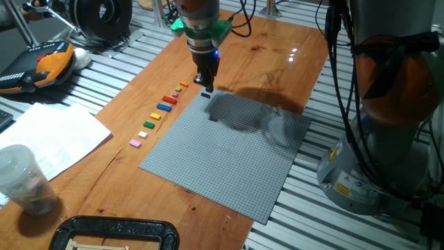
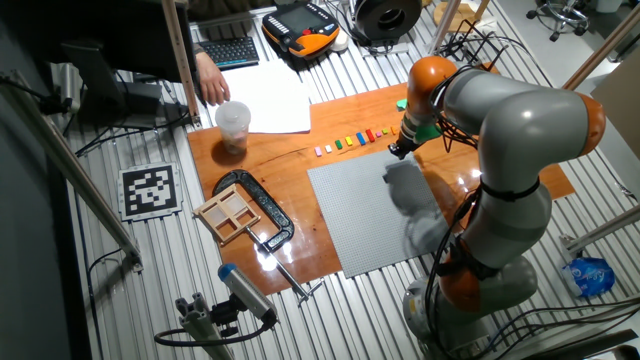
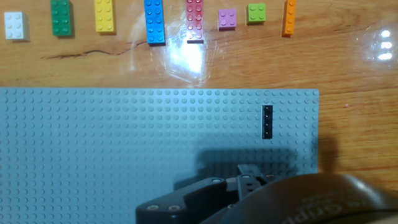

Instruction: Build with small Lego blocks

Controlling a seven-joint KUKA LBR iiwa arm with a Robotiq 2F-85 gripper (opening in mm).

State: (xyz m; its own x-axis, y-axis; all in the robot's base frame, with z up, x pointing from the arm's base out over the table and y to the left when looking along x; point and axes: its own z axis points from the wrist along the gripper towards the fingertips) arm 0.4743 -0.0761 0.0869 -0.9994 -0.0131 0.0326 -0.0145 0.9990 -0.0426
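A row of small Lego blocks lies on the wooden table beside the grey baseplate [image 1: 229,153]: white [image 3: 15,25], green [image 3: 61,17], yellow [image 3: 104,15], blue [image 3: 154,22], red [image 3: 194,18], pink [image 3: 227,18], light green [image 3: 256,12], orange [image 3: 290,17]. In one fixed view the row runs from a pink block [image 1: 135,143] to the orange one [image 1: 184,85]. A black block [image 3: 267,121] sits on the baseplate near its corner [image 1: 205,95]. My gripper [image 1: 207,85] hovers just above that corner, fingers together and empty, close to the dark block.
A plastic cup [image 1: 21,177], white paper [image 1: 48,135] and a black clamp [image 1: 114,232] are at the table's near left. An orange teach pendant [image 1: 41,66] lies beyond the table edge. The robot's base [image 1: 388,139] stands to the right.
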